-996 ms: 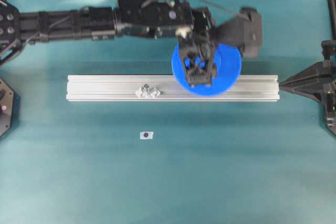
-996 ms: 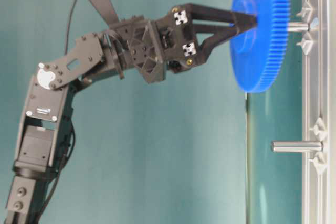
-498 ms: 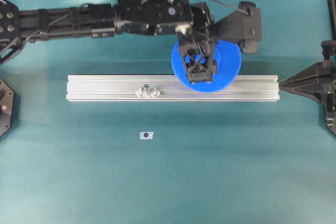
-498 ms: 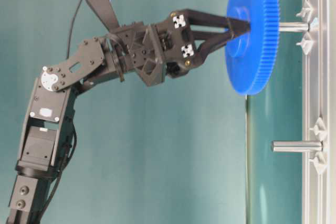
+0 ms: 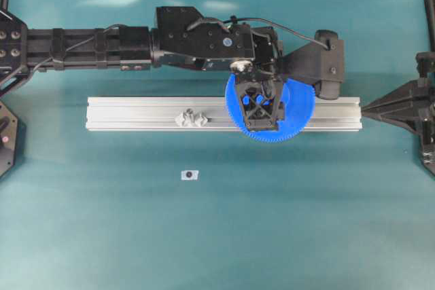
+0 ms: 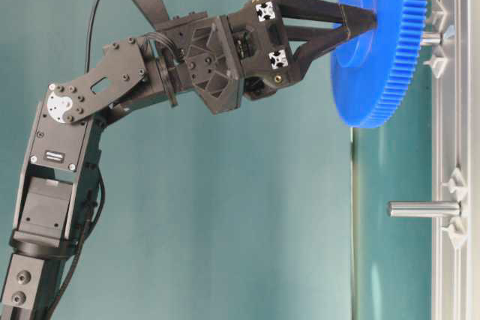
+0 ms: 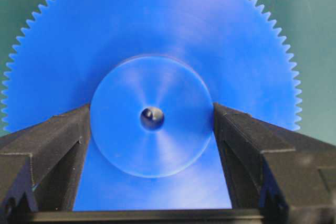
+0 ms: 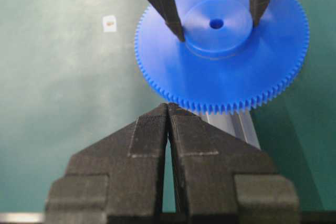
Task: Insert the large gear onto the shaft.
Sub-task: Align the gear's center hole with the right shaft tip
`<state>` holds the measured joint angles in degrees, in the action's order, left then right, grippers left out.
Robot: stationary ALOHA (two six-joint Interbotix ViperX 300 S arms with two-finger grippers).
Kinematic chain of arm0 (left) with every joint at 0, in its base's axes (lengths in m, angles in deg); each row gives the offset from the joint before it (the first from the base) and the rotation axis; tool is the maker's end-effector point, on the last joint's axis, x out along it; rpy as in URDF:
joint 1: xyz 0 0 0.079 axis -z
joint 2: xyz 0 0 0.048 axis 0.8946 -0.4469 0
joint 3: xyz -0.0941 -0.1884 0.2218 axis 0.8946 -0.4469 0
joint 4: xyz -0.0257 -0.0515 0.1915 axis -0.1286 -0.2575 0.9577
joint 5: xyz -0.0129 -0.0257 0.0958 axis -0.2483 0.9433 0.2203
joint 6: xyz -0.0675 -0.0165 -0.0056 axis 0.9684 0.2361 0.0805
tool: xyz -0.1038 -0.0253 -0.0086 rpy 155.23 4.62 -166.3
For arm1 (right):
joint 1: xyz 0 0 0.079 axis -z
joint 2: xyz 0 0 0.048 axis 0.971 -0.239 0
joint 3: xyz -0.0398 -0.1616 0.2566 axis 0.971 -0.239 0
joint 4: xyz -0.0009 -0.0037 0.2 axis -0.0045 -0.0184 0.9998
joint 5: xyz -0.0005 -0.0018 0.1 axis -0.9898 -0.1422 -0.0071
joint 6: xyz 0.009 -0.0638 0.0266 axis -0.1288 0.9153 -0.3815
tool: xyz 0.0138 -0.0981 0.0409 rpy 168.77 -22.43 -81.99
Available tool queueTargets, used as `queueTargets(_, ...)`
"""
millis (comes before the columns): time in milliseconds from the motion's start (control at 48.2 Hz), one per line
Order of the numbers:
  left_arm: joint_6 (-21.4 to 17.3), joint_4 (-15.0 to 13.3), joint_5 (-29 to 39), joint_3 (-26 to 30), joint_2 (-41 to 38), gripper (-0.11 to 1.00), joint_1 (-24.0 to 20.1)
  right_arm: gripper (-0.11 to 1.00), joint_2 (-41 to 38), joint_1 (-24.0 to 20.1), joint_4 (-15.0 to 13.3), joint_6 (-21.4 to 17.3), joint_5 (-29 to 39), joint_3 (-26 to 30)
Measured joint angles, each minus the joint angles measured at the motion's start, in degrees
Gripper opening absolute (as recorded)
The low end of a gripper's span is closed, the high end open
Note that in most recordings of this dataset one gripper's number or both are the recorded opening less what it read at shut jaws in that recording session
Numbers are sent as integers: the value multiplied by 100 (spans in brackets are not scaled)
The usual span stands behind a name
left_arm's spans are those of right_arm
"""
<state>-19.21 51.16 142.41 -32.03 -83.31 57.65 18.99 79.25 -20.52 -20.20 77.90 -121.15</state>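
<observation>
The large gear [image 5: 299, 103] is a bright-blue toothed disc hanging flat over the right half of the aluminium rail [image 5: 136, 113]. My left gripper [image 5: 262, 108] is shut on its raised hub [image 7: 152, 145], one finger [image 7: 63, 140] on each side. In the table-level view the gear [image 6: 382, 58] sits low over the shaft [image 6: 430, 37]. Only the shaft's base shows between its clear mounts; its tip is hidden behind the gear. Something pale glints inside the hub hole [image 7: 152, 118]. My right gripper [image 5: 367, 108] rests shut at the rail's right end, holding nothing.
A second upright peg [image 6: 424, 209] with its mounts [image 5: 192, 118] stands left of the rail's middle. A small white tag [image 5: 189, 175] with a dark dot lies on the teal table in front of the rail. The left arm [image 5: 102, 39] stretches across behind the rail.
The left gripper has carried the gear forward over the rail, so it now covers the shaft's tip. The right gripper has not moved.
</observation>
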Motion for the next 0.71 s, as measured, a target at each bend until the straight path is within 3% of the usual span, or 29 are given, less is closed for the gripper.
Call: queueTargets(705, -35, -35, -53, -404, 167, 76, -255, 8, 26, 0, -9, 0, 0, 0)
